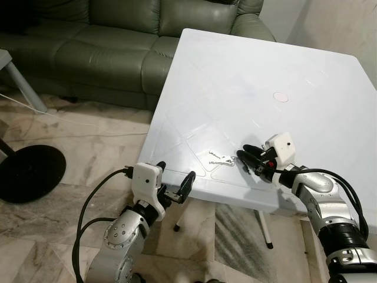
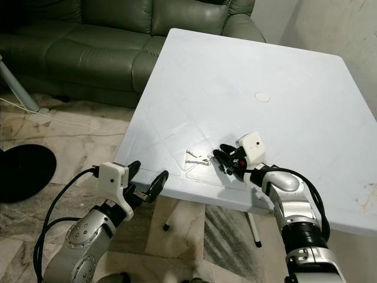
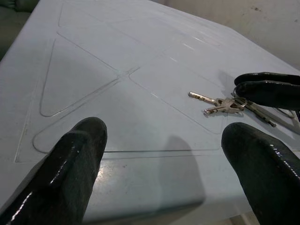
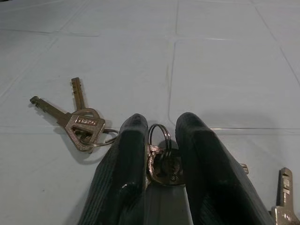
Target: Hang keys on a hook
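Observation:
A bunch of silver keys (image 1: 219, 159) lies on the white table (image 1: 247, 82) close to its front edge. My right gripper (image 1: 242, 154) lies low on the table just right of them. In the right wrist view its two black fingers (image 4: 126, 154) are a little open around the key ring (image 4: 159, 136), with two keys (image 4: 77, 119) fanned out beyond the tips and one more key (image 4: 283, 197) beside the fingers. My left gripper (image 1: 175, 180) hovers open at the table's front-left edge, a little above the top. It faces the keys (image 3: 220, 104) across the table.
A dark green leather sofa (image 1: 106, 41) stands behind the table on the left. A small round disc (image 1: 281, 96) sits mid-table. A black round base (image 1: 29, 171) and a cable lie on the marble floor to the left. A table leg (image 1: 265, 227) stands below the front edge.

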You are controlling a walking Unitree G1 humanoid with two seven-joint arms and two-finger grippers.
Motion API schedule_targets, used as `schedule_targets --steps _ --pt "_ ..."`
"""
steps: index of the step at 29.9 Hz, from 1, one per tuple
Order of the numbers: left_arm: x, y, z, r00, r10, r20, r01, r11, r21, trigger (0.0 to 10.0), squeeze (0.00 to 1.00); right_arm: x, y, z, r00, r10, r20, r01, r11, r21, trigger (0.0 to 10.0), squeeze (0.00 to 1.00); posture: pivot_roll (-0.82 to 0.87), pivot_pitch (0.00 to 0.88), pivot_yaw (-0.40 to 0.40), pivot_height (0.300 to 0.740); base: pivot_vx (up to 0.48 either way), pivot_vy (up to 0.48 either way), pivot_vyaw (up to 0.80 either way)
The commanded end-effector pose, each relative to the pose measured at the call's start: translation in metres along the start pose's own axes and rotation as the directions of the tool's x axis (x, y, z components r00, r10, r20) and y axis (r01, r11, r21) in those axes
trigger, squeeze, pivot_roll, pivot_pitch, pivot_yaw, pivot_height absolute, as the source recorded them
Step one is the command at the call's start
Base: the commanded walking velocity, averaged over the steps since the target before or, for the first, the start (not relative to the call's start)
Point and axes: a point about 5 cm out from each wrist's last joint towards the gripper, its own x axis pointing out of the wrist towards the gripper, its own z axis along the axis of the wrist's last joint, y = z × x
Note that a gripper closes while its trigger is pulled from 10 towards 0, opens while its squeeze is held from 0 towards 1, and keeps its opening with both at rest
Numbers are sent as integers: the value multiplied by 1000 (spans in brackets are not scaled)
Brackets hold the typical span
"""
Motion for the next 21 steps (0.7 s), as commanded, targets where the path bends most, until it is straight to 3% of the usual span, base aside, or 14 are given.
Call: schedule_targets --steps 1,4,5,6,7,8,13,14,21 --pt "-1 -2 -4 1000 0 -23 0 1000 -16 10000 0 -4 -3 -3 1000 3 -24 -4 1000 -6 10000 0 32 172 -103 740 0 0 0" --pt "-1 -2 -4 1000 2 -22 -2 1000 -16 10000 0 -5 -5 -2 999 15 -29 -16 1000 -14 10000 0 34 169 -105 740 0 0 0" --pt "0 -2 -4 1000 2 -21 -2 1000 -16 10000 0 -5 -5 -2 1000 15 -28 -15 1000 -12 6235 0 35 168 -106 740 0 0 0" --pt "0 -2 -4 1000 2 -21 -3 1000 -17 10000 0 -5 -5 -2 999 17 -27 -18 1000 -13 1098 0 35 168 -106 740 0 0 0" --pt "0 -2 -4 1000 2 -21 -3 1000 -17 10000 0 -5 -5 -2 999 19 -27 -20 1000 -13 1098 0 35 168 -106 740 0 0 0" --pt "0 -2 -4 1000 3 -21 -3 1000 -17 10000 0 -5 -6 -1 999 18 -27 -19 1000 -13 0 0 35 168 -106 740 0 0 0" --pt "0 -2 -4 1000 4 -21 -4 1000 -19 10000 0 -5 -7 -1 999 20 -28 -21 1000 -16 0 0 36 166 -106 740 0 0 0" --pt "0 -2 -4 1000 2 -20 -2 1000 -21 10000 0 -5 -7 -1 999 27 -32 -27 999 -19 10000 0 36 166 -106 740 0 0 0" --pt "0 -2 -4 1000 4 -20 -5 1000 -18 10000 0 -6 -9 -2 999 29 -32 -29 1000 -11 10000 0 38 167 -106 740 0 0 0"
